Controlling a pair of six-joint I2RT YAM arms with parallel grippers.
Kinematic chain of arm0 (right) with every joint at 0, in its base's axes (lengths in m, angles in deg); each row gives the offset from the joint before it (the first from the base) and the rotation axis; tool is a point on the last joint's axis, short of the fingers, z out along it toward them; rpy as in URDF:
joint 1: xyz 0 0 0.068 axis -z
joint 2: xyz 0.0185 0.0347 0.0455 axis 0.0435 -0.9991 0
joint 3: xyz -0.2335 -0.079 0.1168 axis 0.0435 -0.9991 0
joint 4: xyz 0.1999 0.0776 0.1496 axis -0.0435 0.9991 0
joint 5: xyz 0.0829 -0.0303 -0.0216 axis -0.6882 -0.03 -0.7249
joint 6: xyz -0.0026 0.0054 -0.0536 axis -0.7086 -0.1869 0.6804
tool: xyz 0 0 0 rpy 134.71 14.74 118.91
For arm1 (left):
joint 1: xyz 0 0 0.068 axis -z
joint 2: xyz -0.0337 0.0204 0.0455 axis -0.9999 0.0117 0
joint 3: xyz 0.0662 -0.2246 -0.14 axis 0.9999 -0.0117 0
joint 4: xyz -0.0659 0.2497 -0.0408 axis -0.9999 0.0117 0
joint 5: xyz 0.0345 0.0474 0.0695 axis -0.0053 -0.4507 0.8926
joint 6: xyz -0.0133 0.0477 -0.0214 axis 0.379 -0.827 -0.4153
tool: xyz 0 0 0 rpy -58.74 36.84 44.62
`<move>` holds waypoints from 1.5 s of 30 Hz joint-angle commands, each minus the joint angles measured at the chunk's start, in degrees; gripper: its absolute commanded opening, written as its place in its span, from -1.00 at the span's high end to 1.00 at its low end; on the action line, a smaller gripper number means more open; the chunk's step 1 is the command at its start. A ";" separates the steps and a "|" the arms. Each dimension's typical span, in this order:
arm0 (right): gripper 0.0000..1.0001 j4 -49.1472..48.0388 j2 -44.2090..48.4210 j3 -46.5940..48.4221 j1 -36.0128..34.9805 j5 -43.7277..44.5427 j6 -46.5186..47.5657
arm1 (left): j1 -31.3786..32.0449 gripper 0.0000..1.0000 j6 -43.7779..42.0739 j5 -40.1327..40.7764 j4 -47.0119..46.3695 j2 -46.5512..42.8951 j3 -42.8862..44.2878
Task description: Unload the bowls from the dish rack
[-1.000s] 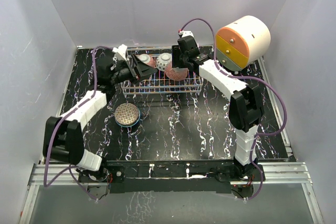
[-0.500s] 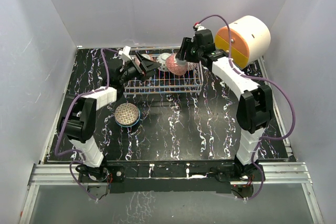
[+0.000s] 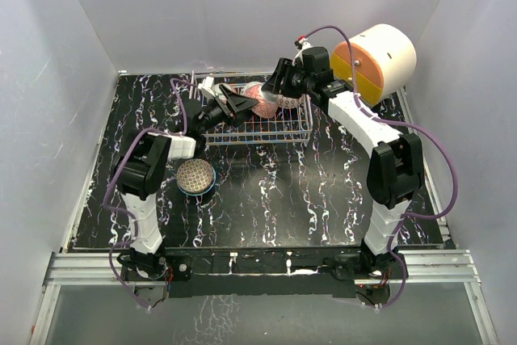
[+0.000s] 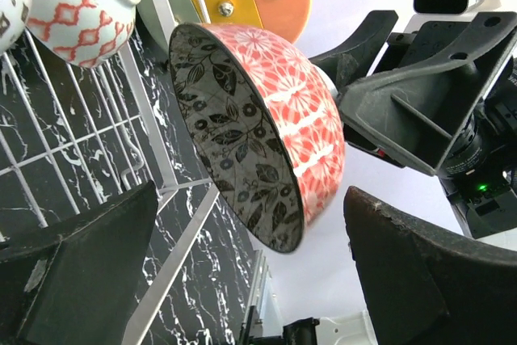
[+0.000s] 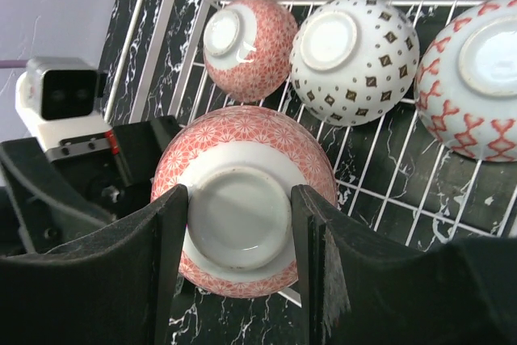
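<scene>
My right gripper (image 5: 238,209) is shut on the foot ring of a pink flower-patterned bowl (image 5: 242,147) and holds it tilted above the wire dish rack (image 5: 184,66). In the top view this bowl (image 3: 265,100) hangs over the rack (image 3: 266,128) below the right gripper (image 3: 276,94). My left gripper (image 3: 240,105) is open and empty, facing the bowl's dark leaf-patterned inside (image 4: 234,135); its fingers (image 4: 89,264) are spread on either side without touching. Three bowls lie upside down in the rack: pink (image 5: 246,46), white with brown diamonds (image 5: 355,58), white with red marks (image 5: 477,78).
A beige-patterned bowl with a blue rim (image 3: 196,176) stands upright on the black marble table in front of the rack's left end. The white, orange and yellow drawer unit (image 3: 374,61) stands at the back right. White walls close in the table.
The right gripper has lifted the pink bowl out of the rack and tilted it. The left arm has swung right, bringing its open jaws up to the bowl.
</scene>
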State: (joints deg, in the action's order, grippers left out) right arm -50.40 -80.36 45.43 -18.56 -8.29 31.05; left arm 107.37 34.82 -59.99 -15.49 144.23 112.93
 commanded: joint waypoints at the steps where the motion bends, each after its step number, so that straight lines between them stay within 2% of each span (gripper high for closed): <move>1: 0.39 -7.54 3.46 -0.40 -0.03 -3.77 -2.29 | 1.23 -0.93 7.13 0.85 -14.69 2.48 3.37; 4: 0.39 -7.67 3.40 -0.76 0.07 -3.76 -2.31 | 1.59 -0.84 8.23 1.02 -17.05 2.78 3.74; 7: 0.39 -7.75 3.38 -1.05 0.22 -3.58 -2.37 | 1.72 -0.65 8.04 1.13 -17.60 1.98 3.09; 22: 0.39 -8.67 2.34 -2.63 0.49 -4.46 -3.09 | 1.69 0.98 8.23 0.41 -19.46 0.58 2.65; 28: 0.36 -8.56 3.04 -3.56 0.54 -4.21 -2.77 | 1.70 1.00 9.61 0.03 -21.80 -0.11 3.10; 32: 0.04 -8.47 4.40 -4.39 1.37 -3.77 -2.90 | 1.63 1.00 8.06 -1.44 -19.11 -1.79 3.47; 35: -0.08 -8.43 6.17 -5.99 2.25 -2.09 -2.84 | 1.64 1.00 3.96 -4.23 -12.31 -4.78 4.81; 37: -0.11 -8.47 8.79 -7.21 2.94 -1.11 -2.70 | 1.65 1.00 -2.11 -5.67 -3.36 -8.36 5.74; 41: -0.13 -8.47 11.78 -10.84 4.14 0.63 -2.14 | 1.75 1.00 -19.50 -4.50 19.65 -17.00 8.17; 45: -0.14 -7.59 12.97 -12.55 4.99 1.53 -0.82 | 2.17 1.00 -38.97 0.06 49.14 -23.04 16.19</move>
State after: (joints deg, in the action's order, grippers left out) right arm -55.84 -70.07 33.94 -14.24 -8.73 28.38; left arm 109.04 18.47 -63.38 6.43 130.18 119.95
